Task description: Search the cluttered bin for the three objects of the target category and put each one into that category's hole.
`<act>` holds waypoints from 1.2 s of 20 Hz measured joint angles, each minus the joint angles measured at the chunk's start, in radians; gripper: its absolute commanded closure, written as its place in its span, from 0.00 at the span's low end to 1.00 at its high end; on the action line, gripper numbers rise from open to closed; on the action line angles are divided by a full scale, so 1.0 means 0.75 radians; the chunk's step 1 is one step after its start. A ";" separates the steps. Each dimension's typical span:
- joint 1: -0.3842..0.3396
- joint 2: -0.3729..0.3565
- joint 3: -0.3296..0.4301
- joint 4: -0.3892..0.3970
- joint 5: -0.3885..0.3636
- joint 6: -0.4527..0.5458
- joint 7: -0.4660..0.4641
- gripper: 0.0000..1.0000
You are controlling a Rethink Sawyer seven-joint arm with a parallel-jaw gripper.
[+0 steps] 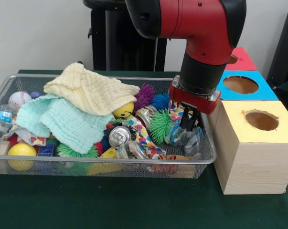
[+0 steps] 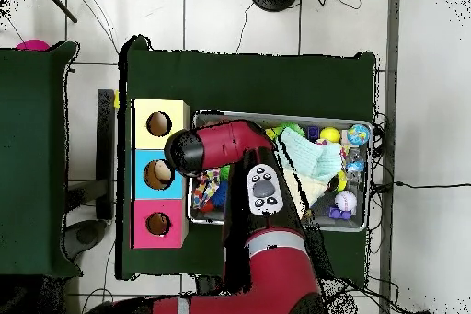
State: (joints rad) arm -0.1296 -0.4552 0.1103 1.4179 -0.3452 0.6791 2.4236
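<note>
Nearest the front-view camera, a dark green table cover (image 1: 134,205) is spread under everything. On it sits a silver wire mesh bin (image 1: 101,167), packed pretty full. Along its near wall a yellow ball (image 1: 21,150) is tucked in at one end, with a dented silver drink can (image 1: 119,136) lying roughly mid-bin and a fuzzy green spiky ball (image 1: 160,125) just beside it. Crinkly clear plastic wrappers (image 1: 186,138) are bunched at the end nearest the boxes.

Right above those wrappers the black gripper (image 1: 188,125) is lowered into the bin from the red and black arm (image 1: 201,33). The fingertips are down at the wrappers, but it can't be told whether they are apart, together or clamped on anything.

Beside the bin, a wooden box with a yellow top and round hole (image 1: 261,120) is placed closest. Behind it a blue-topped box with a hole (image 1: 241,85) is lined up, then a pink-red-topped box (image 1: 241,58).

Further back in the bin, a mint green waffle cloth (image 1: 67,121) is draped over the pile, partly covered by a pale yellow waffle cloth (image 1: 91,90). A purple spiky ball (image 1: 144,94) and a blue spiky ball (image 1: 160,101) are seen by the far wall, and a white baseball (image 1: 19,99) in the far corner.

Which category is being targeted can't be told.
</note>
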 measured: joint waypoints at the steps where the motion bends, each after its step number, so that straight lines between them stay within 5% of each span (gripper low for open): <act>1: 0.001 0.000 -0.001 0.000 0.000 0.000 0.000 1.00; 24: 0.093 -0.016 -0.094 0.039 0.035 -0.015 0.000 1.00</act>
State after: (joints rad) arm -0.0599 -0.4671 0.0400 1.4474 -0.3191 0.6677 2.4236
